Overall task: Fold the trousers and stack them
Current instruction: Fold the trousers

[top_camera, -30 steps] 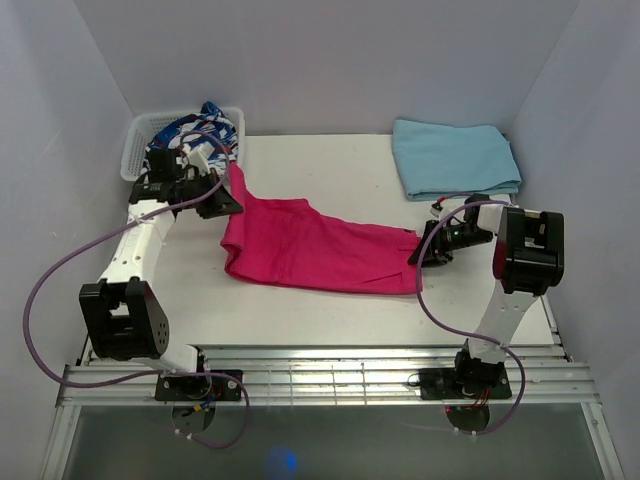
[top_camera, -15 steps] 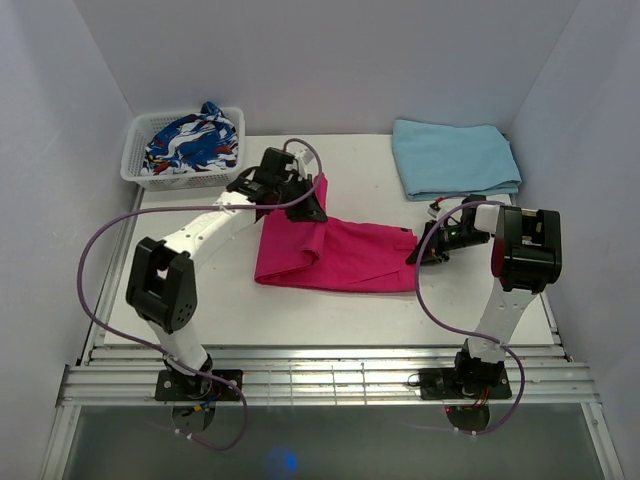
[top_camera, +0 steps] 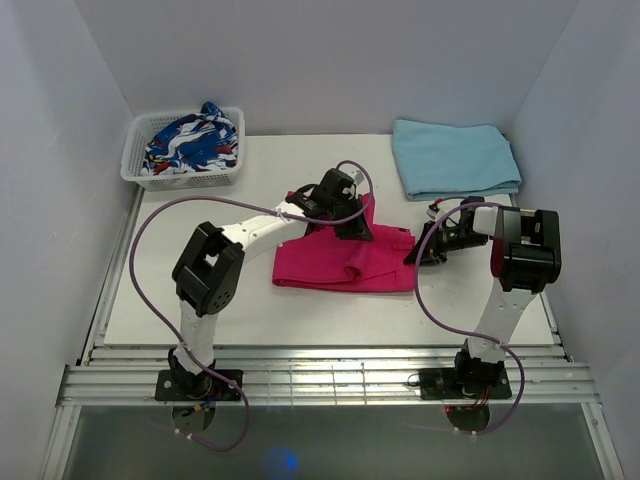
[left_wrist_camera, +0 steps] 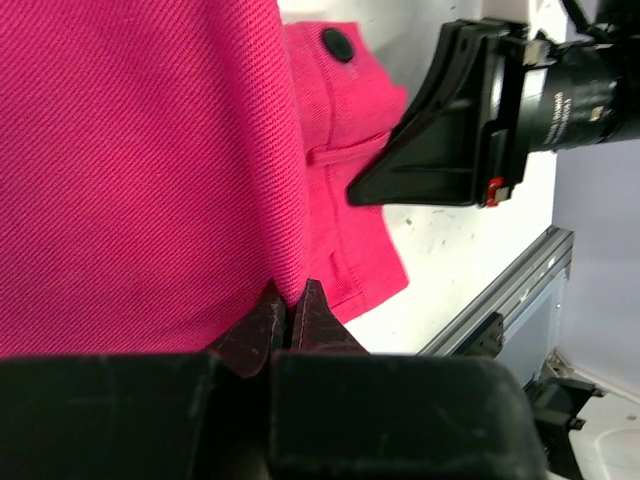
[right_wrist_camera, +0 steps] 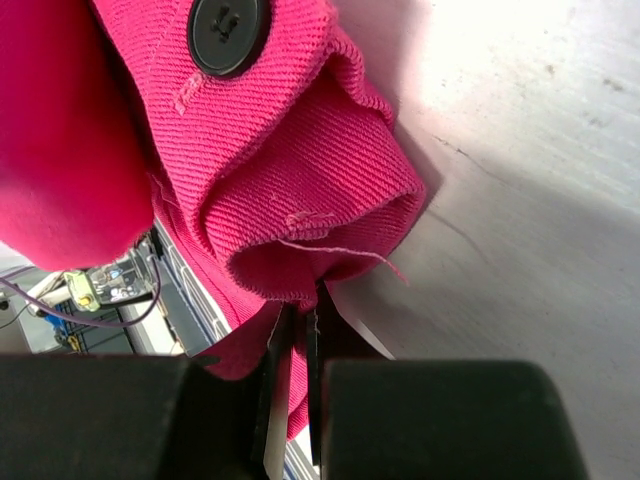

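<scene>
Your left pincer (left_wrist_camera: 288,308) and right pincer (right_wrist_camera: 300,320) each clamp the trousers (top_camera: 340,265); expect light, limp cloth, best held at waistband and hem.

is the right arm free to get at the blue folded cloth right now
Probably not yet: the right gripper is shut on the waistband of the trousers. The blue cloth lies just beyond it with nothing between.

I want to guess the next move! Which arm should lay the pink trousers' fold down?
Left. The left pincer grips the trousers' folded-over edge near the waistband; the right pincer only pinches the waistband by the button.
</scene>
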`<state>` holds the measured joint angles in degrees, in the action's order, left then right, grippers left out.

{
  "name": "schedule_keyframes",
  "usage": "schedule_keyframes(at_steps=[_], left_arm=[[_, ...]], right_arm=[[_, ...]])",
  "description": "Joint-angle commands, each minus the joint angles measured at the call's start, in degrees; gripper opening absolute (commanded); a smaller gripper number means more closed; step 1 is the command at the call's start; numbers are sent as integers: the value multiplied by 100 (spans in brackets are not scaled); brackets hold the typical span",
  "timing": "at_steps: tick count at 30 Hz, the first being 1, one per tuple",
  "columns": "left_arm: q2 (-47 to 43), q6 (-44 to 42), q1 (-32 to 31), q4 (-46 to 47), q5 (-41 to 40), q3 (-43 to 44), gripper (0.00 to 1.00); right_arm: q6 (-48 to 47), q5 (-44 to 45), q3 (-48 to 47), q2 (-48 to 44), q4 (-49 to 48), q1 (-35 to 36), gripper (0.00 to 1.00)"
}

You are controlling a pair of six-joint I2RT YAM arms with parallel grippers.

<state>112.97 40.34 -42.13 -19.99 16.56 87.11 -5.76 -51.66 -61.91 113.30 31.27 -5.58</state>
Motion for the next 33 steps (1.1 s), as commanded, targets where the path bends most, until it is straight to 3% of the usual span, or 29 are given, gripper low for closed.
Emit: schedule_keyframes(at_steps=[1, 12, 33], left_arm=[[66, 299, -155, 346, -3, 525, 0], [682, 651, -489, 197, 120, 1149, 0], [963, 1099, -823, -145, 295, 1651, 0]], right_arm=[[66, -64, 126, 0, -270, 119, 8], [207, -186, 329, 0, -463, 145, 8], [769, -46, 627, -246, -1193, 295, 8]])
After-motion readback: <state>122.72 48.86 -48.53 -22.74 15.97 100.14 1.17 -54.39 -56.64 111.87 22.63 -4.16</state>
